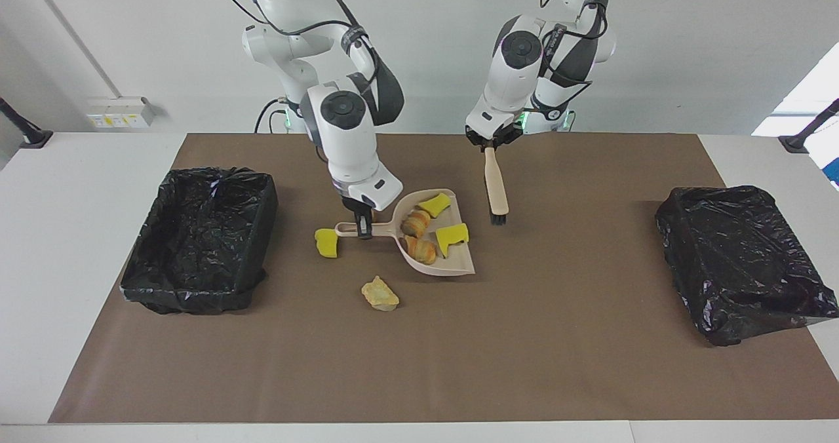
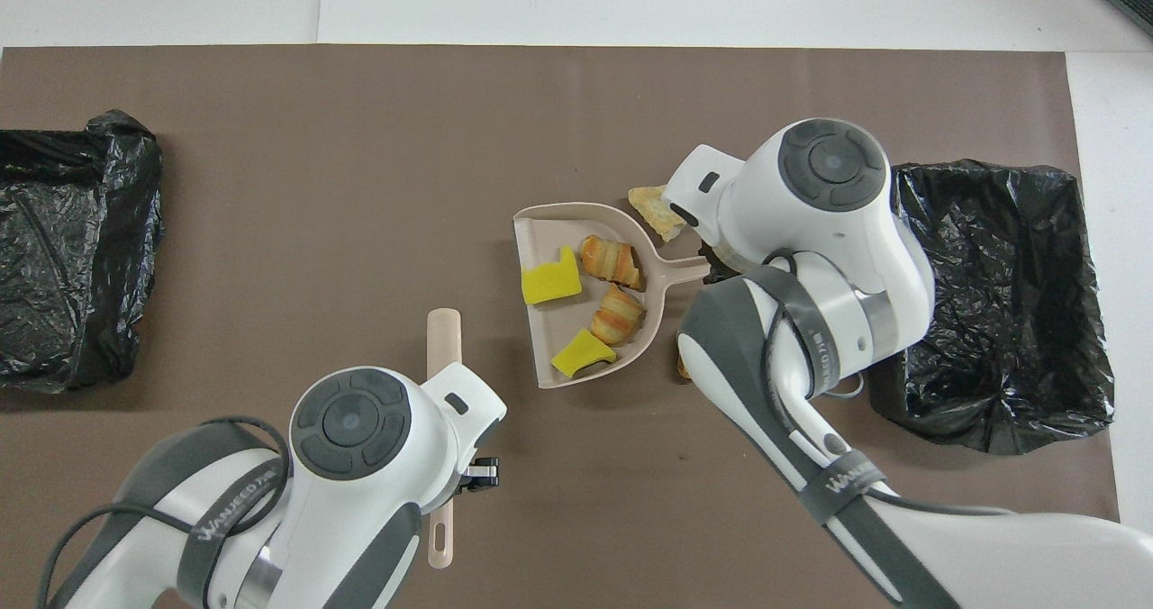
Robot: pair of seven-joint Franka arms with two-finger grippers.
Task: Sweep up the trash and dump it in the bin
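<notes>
The beige dustpan (image 1: 460,264) is held above the brown mat and holds two yellow chunks (image 1: 435,204) (image 1: 452,236) and two brown pastry pieces (image 1: 415,223) (image 1: 421,249); it also shows in the overhead view (image 2: 542,231). My right gripper (image 1: 362,228) is shut on the dustpan's handle. A third yellow chunk (image 1: 326,243) lies on the mat by the handle's end. A tan piece (image 1: 380,294) lies on the mat farther from the robots (image 2: 650,206). My left gripper (image 1: 489,145) is shut on the beige brush (image 1: 495,184), bristles down beside the pan's mouth.
A black-lined bin (image 1: 196,240) stands toward the right arm's end of the table, and a second one (image 1: 741,259) toward the left arm's end. In the overhead view a small brown bit (image 2: 682,368) peeks out beside the right arm, near the pan.
</notes>
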